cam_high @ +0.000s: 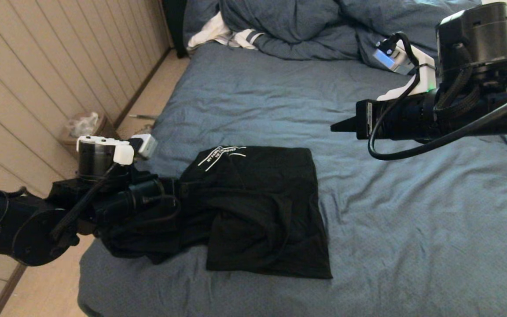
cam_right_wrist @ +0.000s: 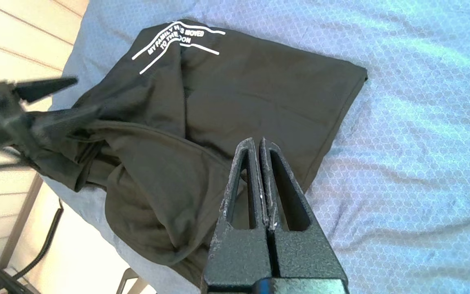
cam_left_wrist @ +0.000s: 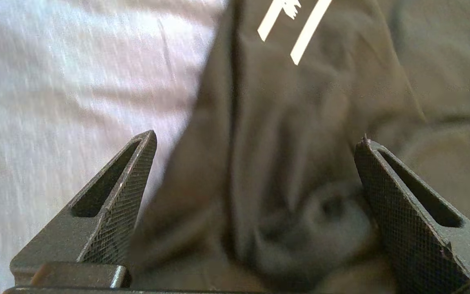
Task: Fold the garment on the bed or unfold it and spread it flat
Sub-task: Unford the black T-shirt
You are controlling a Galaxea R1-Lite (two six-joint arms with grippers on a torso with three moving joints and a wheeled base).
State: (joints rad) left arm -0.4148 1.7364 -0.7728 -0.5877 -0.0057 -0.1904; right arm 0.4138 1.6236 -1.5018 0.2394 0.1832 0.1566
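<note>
The garment (cam_high: 262,207) is a black T-shirt lying partly folded on the bed (cam_high: 412,229), with white lettering (cam_high: 220,154) at its far left corner. Its right part lies flat, and its left part is bunched toward the bed's left edge. My left gripper (cam_high: 178,187) is low at that bunched side. In the left wrist view it (cam_left_wrist: 257,138) is open, and dark cloth (cam_left_wrist: 267,196) lies between the wide-apart fingers. My right gripper (cam_high: 339,127) hovers above the bed to the shirt's right, shut and holding nothing. Its closed tips (cam_right_wrist: 257,141) point over the shirt (cam_right_wrist: 259,94).
A bunched blue-grey duvet (cam_high: 297,26) and a white striped cloth (cam_high: 222,35) lie at the head of the bed. On the left a strip of floor (cam_high: 148,101) separates the bed from a panelled wall (cam_high: 38,66). A small box (cam_high: 84,127) sits there.
</note>
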